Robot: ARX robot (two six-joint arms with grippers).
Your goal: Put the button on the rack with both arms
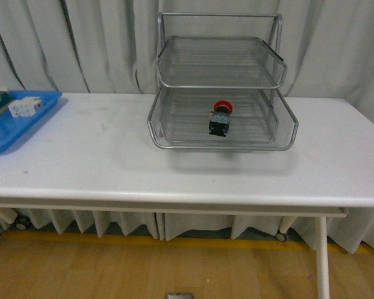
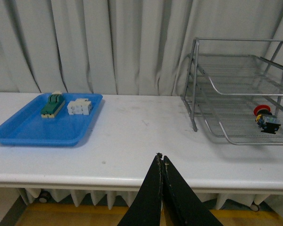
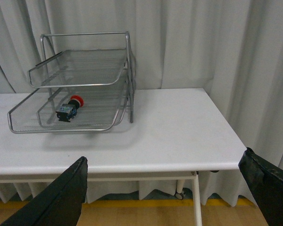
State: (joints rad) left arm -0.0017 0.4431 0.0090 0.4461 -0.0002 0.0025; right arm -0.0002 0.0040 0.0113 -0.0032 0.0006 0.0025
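Front view: button (image 1: pixel 220 118) lies in rack (image 1: pixel 174 147) lower tier; left gripper (image 2: pixel 162 160) pressed together, right gripper (image 3: pixel 164 157) spread.

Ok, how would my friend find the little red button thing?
Look at the silver wire-mesh rack at the back of the white table. In its lower tray lies a small push-button with a round red cap on a dark blocky body. Nothing else is in the rack, and nothing else is red.

The blue tray (image 1: pixel 19 134) is cropped in the front view, the rack (image 2: pixel 236 113) in the left wrist view.
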